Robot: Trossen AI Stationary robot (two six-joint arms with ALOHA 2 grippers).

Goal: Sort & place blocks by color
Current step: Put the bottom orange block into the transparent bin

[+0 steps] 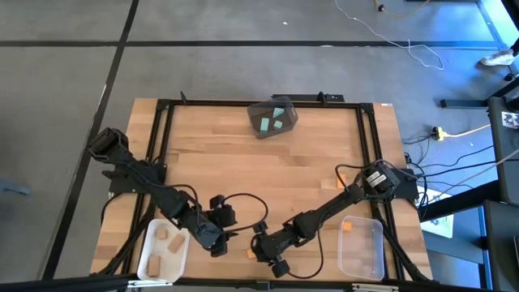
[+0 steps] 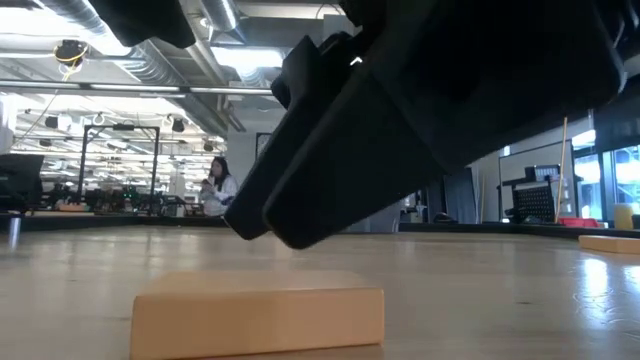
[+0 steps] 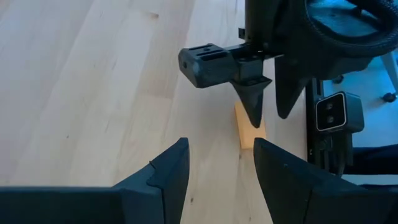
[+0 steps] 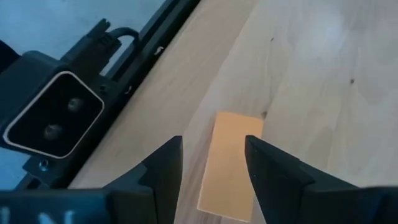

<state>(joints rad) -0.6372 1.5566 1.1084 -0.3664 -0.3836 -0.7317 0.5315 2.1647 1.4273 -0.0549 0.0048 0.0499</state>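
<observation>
The orange block (image 4: 229, 163) lies between the spread right hand (image 4: 213, 174) fingers; lower squarely, then close.

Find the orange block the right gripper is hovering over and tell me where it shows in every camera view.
High view: orange block at the table's near edge, beside the right gripper.
Low view: large, in the foreground at bottom centre.
Left wrist view: beneath the right gripper's fingertips.
Right wrist view: between its open fingers.
Shared landmark: the right gripper.
</observation>
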